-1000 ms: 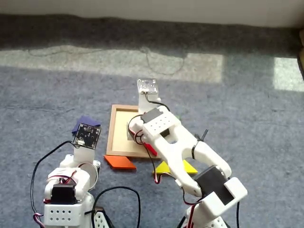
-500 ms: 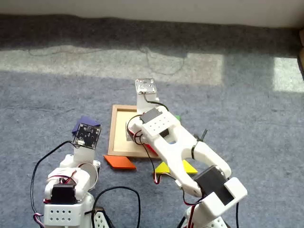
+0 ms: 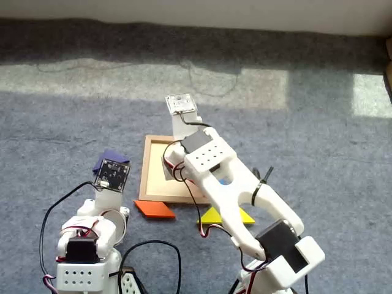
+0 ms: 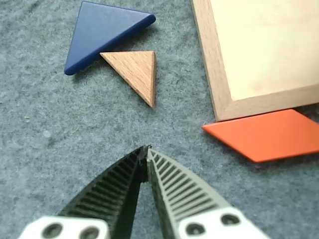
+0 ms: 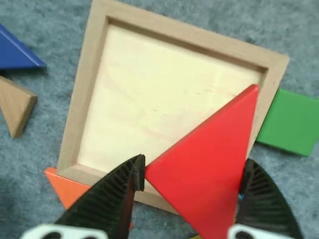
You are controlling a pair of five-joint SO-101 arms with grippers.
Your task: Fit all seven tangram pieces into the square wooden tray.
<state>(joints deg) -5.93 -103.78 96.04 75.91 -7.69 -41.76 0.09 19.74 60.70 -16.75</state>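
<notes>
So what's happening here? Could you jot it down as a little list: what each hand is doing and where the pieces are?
Right hand: grips the red triangle, held over a corner of the wooden tray
Left hand: shut, empty, over the carpet
Tray inside: bare where visible
Against the tray: orange parallelogram, green square
Off to one side: blue triangle and wood-coloured triangle, side by side
Partly under the right arm: yellow piece

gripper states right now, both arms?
Left gripper: shut, holding nothing.
Right gripper: shut on the red triangle, held over the wooden tray.
</notes>
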